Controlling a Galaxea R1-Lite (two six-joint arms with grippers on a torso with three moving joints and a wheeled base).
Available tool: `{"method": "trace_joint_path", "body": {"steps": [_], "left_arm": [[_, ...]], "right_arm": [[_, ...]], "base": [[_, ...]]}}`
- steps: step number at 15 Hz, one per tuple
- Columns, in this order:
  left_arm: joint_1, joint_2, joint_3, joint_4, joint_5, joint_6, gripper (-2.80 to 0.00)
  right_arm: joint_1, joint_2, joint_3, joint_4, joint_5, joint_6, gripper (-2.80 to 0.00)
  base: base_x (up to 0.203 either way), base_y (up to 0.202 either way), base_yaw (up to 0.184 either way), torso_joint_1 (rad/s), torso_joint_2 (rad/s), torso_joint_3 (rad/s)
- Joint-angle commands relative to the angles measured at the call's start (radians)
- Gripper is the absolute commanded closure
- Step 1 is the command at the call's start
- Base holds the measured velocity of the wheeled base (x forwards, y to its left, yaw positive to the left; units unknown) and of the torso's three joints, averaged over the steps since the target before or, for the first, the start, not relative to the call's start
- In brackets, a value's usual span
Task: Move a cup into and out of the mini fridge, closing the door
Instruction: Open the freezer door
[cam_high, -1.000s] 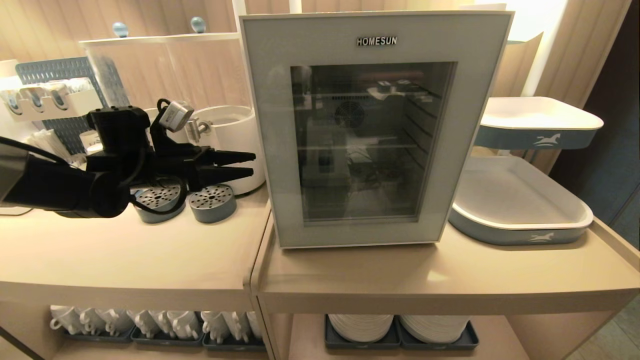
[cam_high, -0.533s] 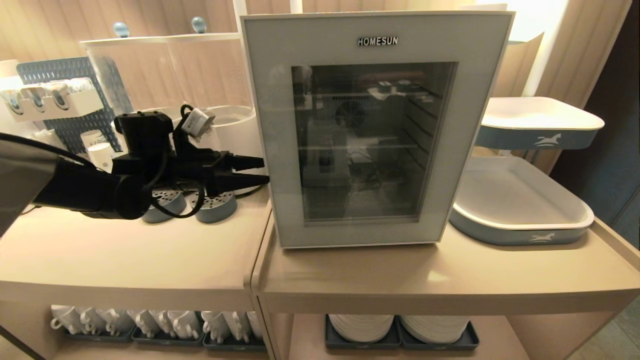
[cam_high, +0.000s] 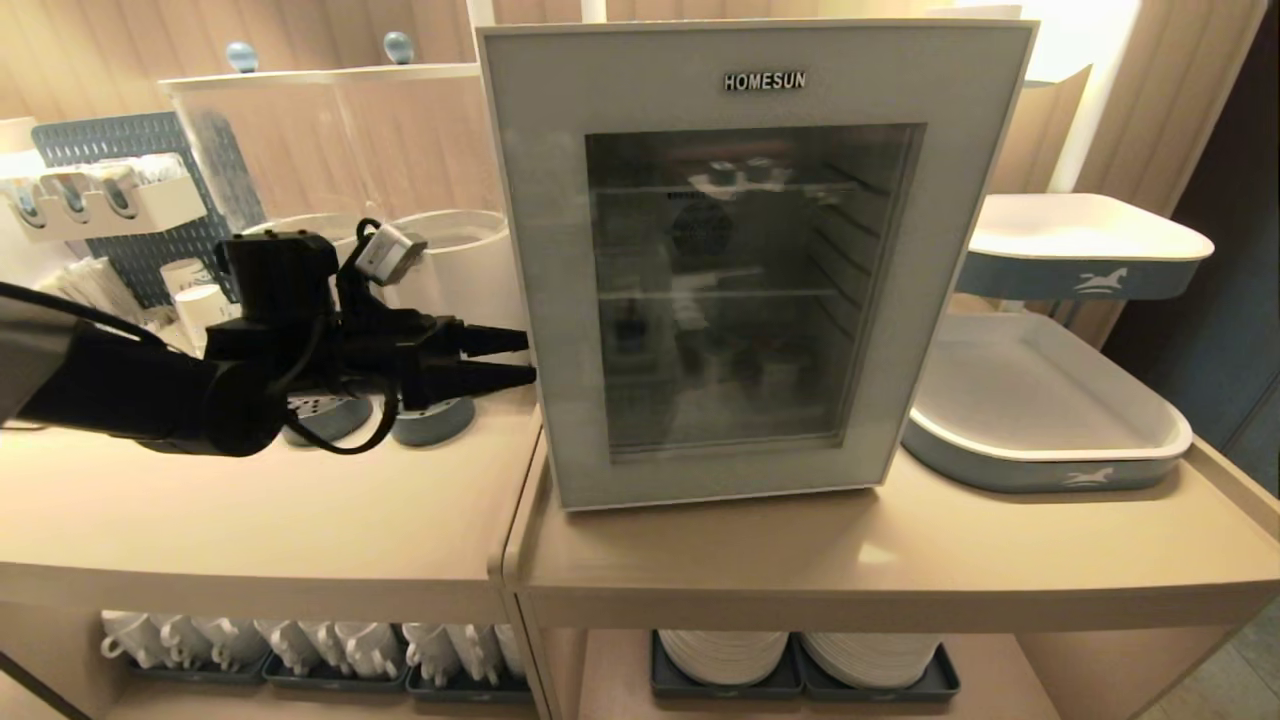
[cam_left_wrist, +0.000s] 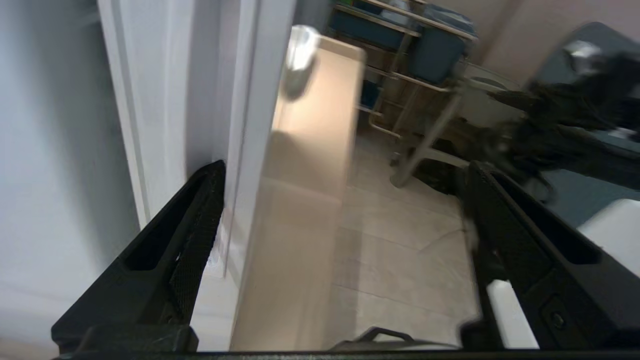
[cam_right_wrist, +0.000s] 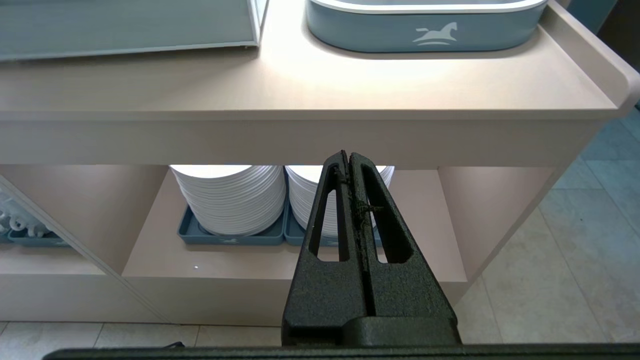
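Advanced my spread-open left gripper (cam_high: 525, 358) to the door (cam_high: 540, 300) edge; frame seemingly rigid, smooth; hook that edge.

Left claw (cam_high: 528, 358) agape, right claw (cam_right_wrist: 347, 157) closed

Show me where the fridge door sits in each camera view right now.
Head view: the door fills the upper middle, facing the camera, with the left gripper at its left edge.
Left wrist view: the door's edge runs upright left of centre, beside one finger.
Right wrist view: only the door's bottom strip shows, top left.
Shared landmark: the beige counter under the fridge.
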Motion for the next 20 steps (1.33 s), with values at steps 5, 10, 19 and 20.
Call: {"method": "trace_joint_path", "body": {"steps": [5, 10, 19, 20], "left_arm": [[-0.041, -0.204, 0.119, -0.002, -0.003, -0.002, -2.8], [-0.208, -0.424, 0.259, -0.001, 0.003, -0.069, -2.8], [-0.322, -0.752, 0.474, 0.018, 0.424, -0.176, -2.8], [-0.267, -0.804, 0.484, 0.053, 0.536, -0.173, -2.8]], "right_arm": [[-0.001, 0.0, 0.0, 0.001, 0.001, 0.001, 0.0], [-0.001, 0.0, 0.0, 0.0, 0.001, 0.001, 0.0], [-0.001, 0.0, 0.0, 0.0, 0.001, 0.001, 0.0], [-0.001, 0.0, 0.0, 0.0, 0.001, 0.001, 0.0]], "base": [[0.0, 0.0, 0.0, 0.0, 0.0, 0.0], [0.0, 0.0, 0.0, 0.0, 0.0, 0.0], [0.0, 0.0, 0.0, 0.0, 0.0, 0.0], [0.0, 0.0, 0.0, 0.0, 0.0, 0.0]]}}
